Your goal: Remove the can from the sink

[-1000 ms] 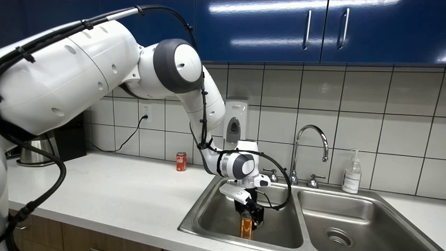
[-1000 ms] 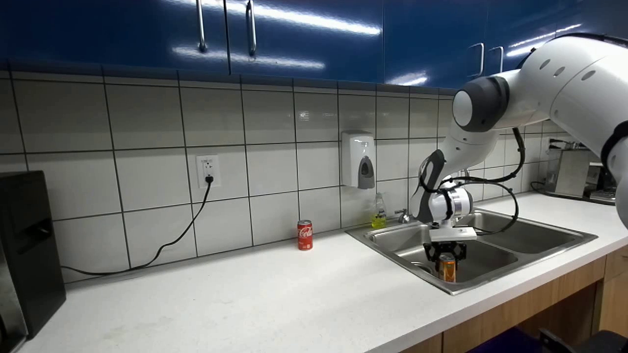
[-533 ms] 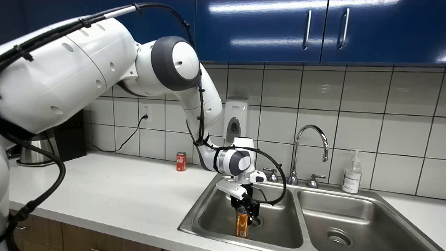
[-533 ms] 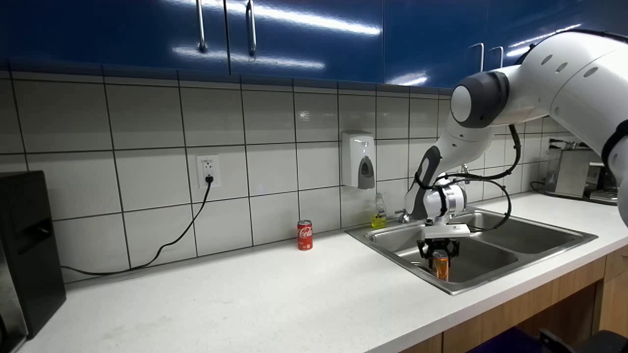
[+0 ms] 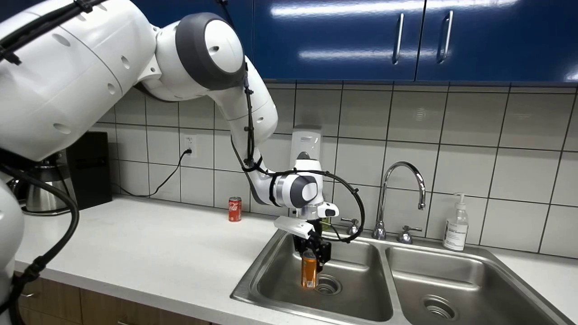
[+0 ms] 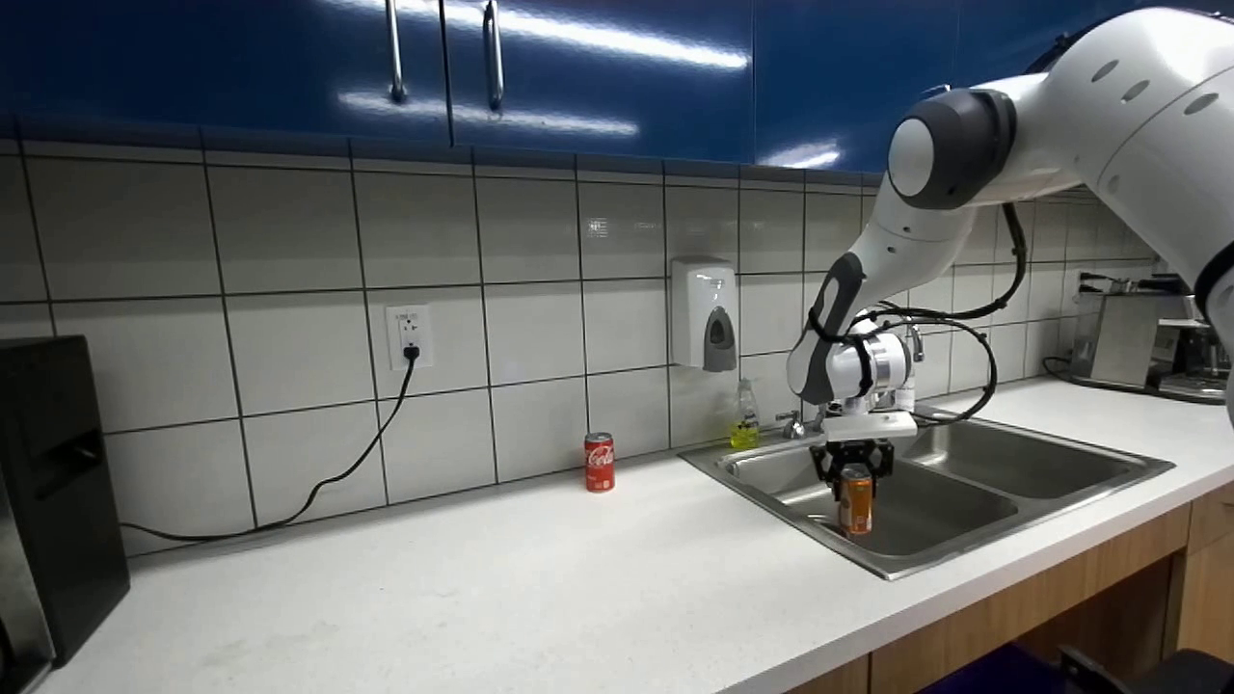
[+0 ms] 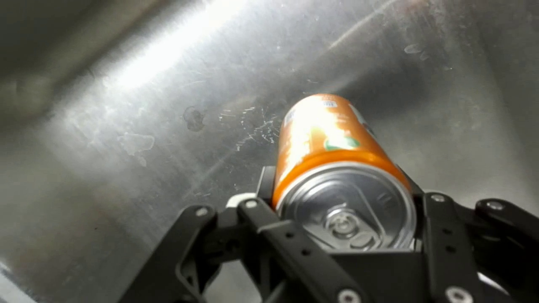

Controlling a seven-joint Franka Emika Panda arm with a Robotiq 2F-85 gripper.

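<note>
Gripper (image 7: pixel 339 184) clasped about top end of upright orange drink can (image 5: pixel 309 271); can in or just above stainless double-basin sink (image 5: pixel 254 273), beside drain (image 5: pixel 328 285) in an exterior view, probably off basin floor. Good lift: straight up, even squeeze, base above rim before sideways swing. Can's brand lost in glare; green mark shows. On countertop (image 6: pixel 434 588): red Coca-Cola can (image 6: pixel 599 465), script partly legible. Pump bottle (image 5: pixel 456 232): label unreadable.

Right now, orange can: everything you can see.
The orange can is slim and shiny, metal-looking, with green and pale print too blurred to read. Its silvery lid has a pull tab. It's nearly upright over one basin of the sink, clasped near its lid between the jaws. I can't tell if its base touches.
</note>
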